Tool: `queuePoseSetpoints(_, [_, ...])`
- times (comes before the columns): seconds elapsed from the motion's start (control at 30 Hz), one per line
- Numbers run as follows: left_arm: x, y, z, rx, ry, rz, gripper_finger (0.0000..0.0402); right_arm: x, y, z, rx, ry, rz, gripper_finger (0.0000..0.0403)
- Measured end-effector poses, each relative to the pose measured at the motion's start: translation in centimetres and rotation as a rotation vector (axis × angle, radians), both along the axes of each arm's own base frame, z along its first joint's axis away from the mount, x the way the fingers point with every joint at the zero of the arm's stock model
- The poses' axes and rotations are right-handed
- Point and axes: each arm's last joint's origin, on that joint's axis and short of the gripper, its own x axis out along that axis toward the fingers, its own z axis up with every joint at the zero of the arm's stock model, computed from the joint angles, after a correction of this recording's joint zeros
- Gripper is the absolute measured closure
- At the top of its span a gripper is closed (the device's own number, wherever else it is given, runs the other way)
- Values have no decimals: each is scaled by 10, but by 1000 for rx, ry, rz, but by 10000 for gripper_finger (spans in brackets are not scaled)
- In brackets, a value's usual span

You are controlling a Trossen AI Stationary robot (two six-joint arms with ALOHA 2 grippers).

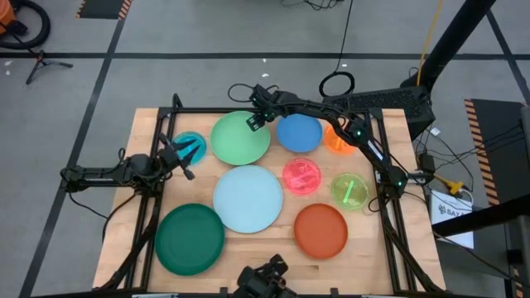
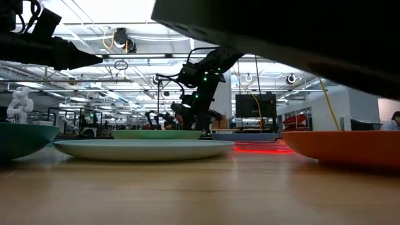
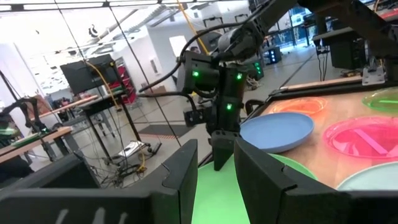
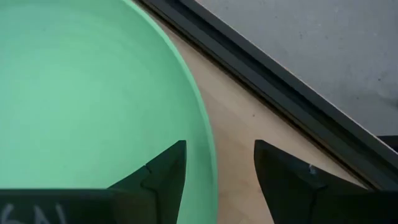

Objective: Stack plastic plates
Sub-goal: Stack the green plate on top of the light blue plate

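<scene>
Right end effector (image 4: 216, 163) open, fingers straddling light green plate (image 4: 81, 93) rim; left end effector (image 3: 214, 177) open.

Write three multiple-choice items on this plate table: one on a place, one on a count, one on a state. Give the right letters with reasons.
1. Over which plate does the right claw hover?
A. the orange-red plate
B. the light green plate
C. the dark green plate

2. How many plates lie on the table?
A. five
B. seven
C. nine

3. How stands the right claw?
A. open, its fingers on either side of the plate's rim
B. shut on the pink plate
C. shut and empty

Right letters:
1. B: the high view puts that claw at the far edge of the light green plate.
2. C: the high view shows nine, from the cyan plate under the left claw to the orange-red plate.
3. A: the right wrist view shows the fingers apart, with the green rim between them.
</scene>
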Motion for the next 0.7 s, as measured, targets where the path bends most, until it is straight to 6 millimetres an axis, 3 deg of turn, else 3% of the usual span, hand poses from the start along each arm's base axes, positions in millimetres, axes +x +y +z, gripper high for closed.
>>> queuePoseSetpoints(0.2, [0, 0, 0, 0, 4, 1, 289, 2, 3, 0, 10, -4, 11, 243])
queuePoseSetpoints(0.7, [0, 0, 0, 0, 4, 1, 289, 4, 3, 1, 31, -50, 4, 395])
